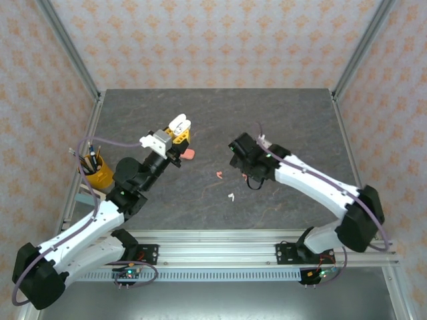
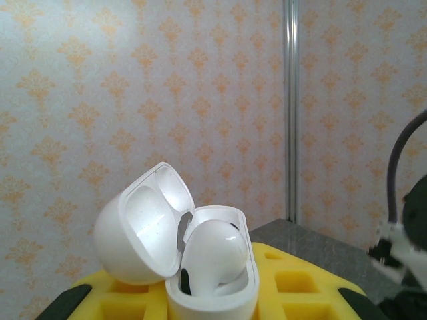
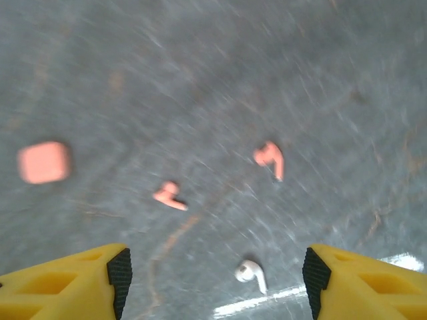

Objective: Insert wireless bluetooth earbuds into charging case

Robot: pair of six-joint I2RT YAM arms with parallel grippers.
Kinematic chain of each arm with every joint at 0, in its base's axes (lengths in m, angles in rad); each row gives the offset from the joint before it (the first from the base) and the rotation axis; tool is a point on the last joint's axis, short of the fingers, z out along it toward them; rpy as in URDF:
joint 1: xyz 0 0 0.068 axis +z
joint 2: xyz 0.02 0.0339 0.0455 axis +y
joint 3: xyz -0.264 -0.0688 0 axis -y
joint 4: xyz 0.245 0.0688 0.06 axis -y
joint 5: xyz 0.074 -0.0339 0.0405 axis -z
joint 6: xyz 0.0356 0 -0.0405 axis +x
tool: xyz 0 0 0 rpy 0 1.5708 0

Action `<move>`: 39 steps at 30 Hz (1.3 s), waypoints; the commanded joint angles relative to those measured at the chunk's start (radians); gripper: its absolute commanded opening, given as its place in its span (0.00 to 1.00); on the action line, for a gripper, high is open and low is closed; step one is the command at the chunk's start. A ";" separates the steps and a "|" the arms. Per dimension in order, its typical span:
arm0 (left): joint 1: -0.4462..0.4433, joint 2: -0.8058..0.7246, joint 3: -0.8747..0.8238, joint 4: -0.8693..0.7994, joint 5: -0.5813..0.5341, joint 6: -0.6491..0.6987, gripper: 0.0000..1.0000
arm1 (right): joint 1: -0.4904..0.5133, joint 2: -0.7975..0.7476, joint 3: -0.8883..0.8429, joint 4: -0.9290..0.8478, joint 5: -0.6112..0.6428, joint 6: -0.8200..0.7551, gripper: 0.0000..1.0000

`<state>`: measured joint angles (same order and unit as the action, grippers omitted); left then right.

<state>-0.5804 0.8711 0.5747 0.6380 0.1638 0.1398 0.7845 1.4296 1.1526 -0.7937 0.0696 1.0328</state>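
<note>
The left pincer is clamped on the open white case, with one white earbud seated inside. The right pincer hangs wide and empty over the table, just above the loose white earbud, with the pink earbuds beyond. The tiny bud could skid away, or be pinched crooked and miss its socket.

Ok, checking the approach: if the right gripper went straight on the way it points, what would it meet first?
Likely the white earbud lying on the table, just ahead of the open right gripper; the two pink earbuds sit farther ahead. The view is blurred, so depth is uncertain.
</note>
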 commanded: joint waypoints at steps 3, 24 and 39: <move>0.007 -0.039 -0.024 -0.003 -0.018 0.002 0.00 | 0.017 0.073 -0.048 0.017 -0.081 0.257 0.69; 0.007 -0.129 -0.073 -0.029 -0.026 -0.014 0.00 | 0.102 0.370 0.160 -0.147 -0.079 -0.522 0.71; 0.007 -0.124 -0.059 -0.049 -0.017 -0.009 0.00 | 0.093 0.464 0.148 -0.169 -0.146 -0.662 0.66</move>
<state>-0.5800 0.7551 0.4999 0.5861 0.1490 0.1318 0.8829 1.8778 1.3006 -0.9432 -0.0677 0.3977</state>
